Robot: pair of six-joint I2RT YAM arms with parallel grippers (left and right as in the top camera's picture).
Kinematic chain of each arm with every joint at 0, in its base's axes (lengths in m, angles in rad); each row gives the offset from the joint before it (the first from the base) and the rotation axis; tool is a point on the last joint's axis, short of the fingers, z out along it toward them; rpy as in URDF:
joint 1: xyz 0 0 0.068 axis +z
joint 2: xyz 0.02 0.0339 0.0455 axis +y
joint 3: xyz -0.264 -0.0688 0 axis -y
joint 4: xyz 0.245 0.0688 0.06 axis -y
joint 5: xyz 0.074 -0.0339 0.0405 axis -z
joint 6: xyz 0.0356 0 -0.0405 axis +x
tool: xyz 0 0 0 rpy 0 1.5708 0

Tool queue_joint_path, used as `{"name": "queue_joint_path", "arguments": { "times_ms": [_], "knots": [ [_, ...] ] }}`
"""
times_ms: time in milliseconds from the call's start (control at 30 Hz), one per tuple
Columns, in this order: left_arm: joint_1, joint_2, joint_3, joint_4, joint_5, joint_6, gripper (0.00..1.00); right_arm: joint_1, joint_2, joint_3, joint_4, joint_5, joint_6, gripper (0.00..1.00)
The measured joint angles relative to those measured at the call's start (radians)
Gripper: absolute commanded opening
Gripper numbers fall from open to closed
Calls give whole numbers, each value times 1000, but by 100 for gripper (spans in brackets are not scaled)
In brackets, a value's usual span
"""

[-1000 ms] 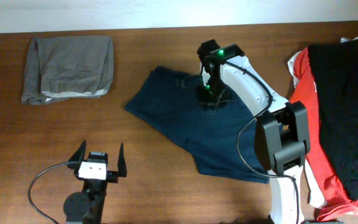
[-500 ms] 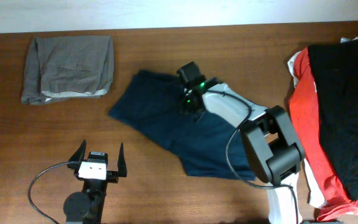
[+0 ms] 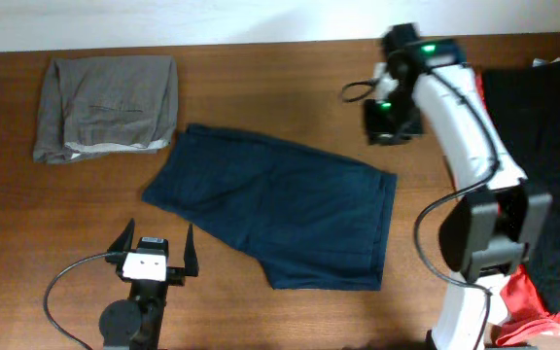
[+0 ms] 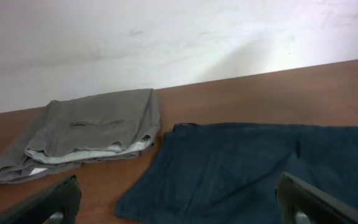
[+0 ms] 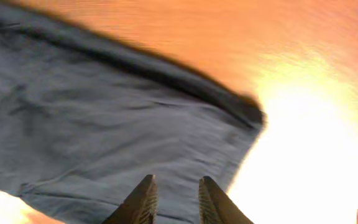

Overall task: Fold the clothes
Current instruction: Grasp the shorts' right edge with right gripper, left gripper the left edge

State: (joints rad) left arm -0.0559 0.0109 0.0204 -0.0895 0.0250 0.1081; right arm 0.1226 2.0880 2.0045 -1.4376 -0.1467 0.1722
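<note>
Navy garment (image 3: 275, 209) is lying flat at mid-table (image 3: 261, 68). In the overhead view its long axis runs from upper left to lower right.

Right gripper (image 3: 389, 124) is seen over bare wood, off the garment's upper-right corner and apart from the cloth. In the wrist view its jaws are narrowly parted with nothing pinched, and the cloth lies ahead of them.

Left gripper (image 3: 154, 251) is set at the near edge, jaws spread wide and empty, near the garment's lower-left hem.

A folded grey garment (image 3: 105, 107) is noted far left, and a red and black pile (image 3: 542, 175) at the right edge.

Judged: the navy garment is already folded in half lengthwise. Its right short edge is nearer the right arm, its left end nearer the left arm. A fold across the long axis would be served by a grip at either end.
</note>
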Motion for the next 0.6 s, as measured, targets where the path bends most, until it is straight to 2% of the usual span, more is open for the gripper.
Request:
{"name": "queue_joint_path", "arguments": {
  "times_ms": [33,100,133,333,433,600],
  "knots": [
    [0,0,0,0,0,0,100,-44,0,-8,-19,-6,-4,28],
    [0,0,0,0,0,0,100,-140,0,-68,-23,-25,-59,46],
    [0,0,0,0,0,0,100,-157,0,-95,-8,-36,-95,47],
    [0,0,0,-1,0,0,100,-152,4,-385,277,-142,-350,45],
    [0,0,0,0,0,0,100,-151,3,-438,349,-161,-404,45],
    [0,0,0,0,0,0,100,-151,3,-453,395,-167,-418,45]
  ]
}}
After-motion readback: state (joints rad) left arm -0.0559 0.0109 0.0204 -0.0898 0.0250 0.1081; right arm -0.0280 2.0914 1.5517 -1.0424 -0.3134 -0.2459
